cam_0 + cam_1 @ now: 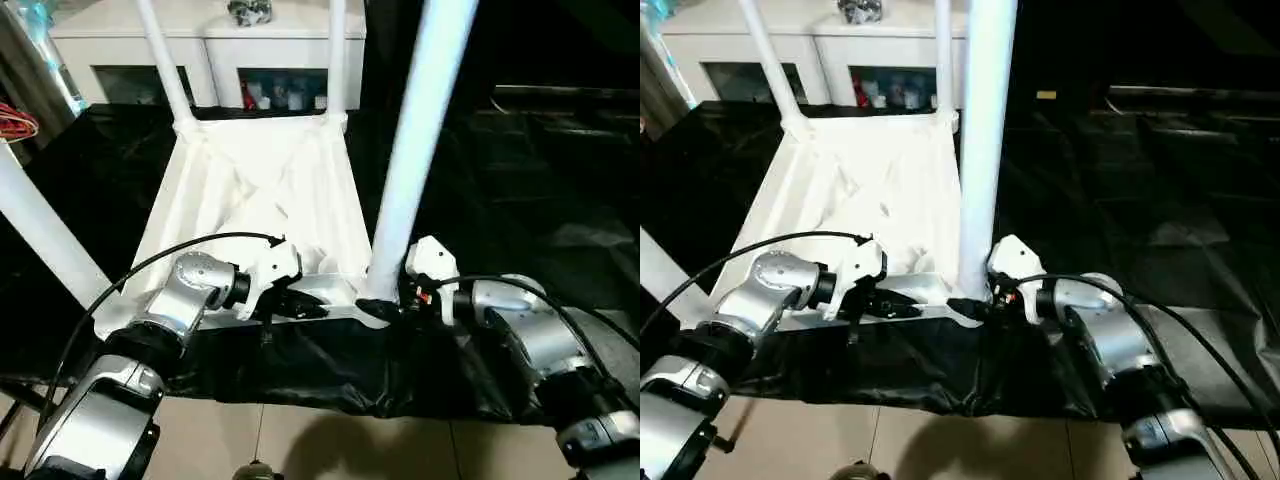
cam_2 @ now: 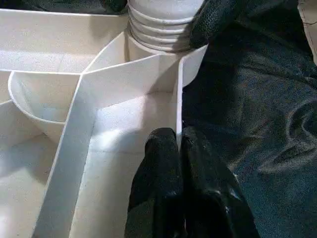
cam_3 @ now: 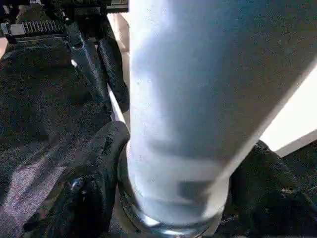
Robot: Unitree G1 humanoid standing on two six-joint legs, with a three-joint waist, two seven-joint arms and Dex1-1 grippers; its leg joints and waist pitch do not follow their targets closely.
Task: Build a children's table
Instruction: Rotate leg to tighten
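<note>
Looks like a home-style room set up as a robot test space. Evidence: white low cabinet with glass doors (image 1: 210, 60) against the back wall, small colourful items on its shelf behind the glass, a small dark object on its top. Floor is beige glossy tile (image 1: 330, 440). Work area is covered with crinkled black plastic sheeting (image 1: 520, 190), spread wide like a protective cover. Bundle of red and white wires (image 1: 15, 122) at the far left edge suggests lab gear nearby.
</note>
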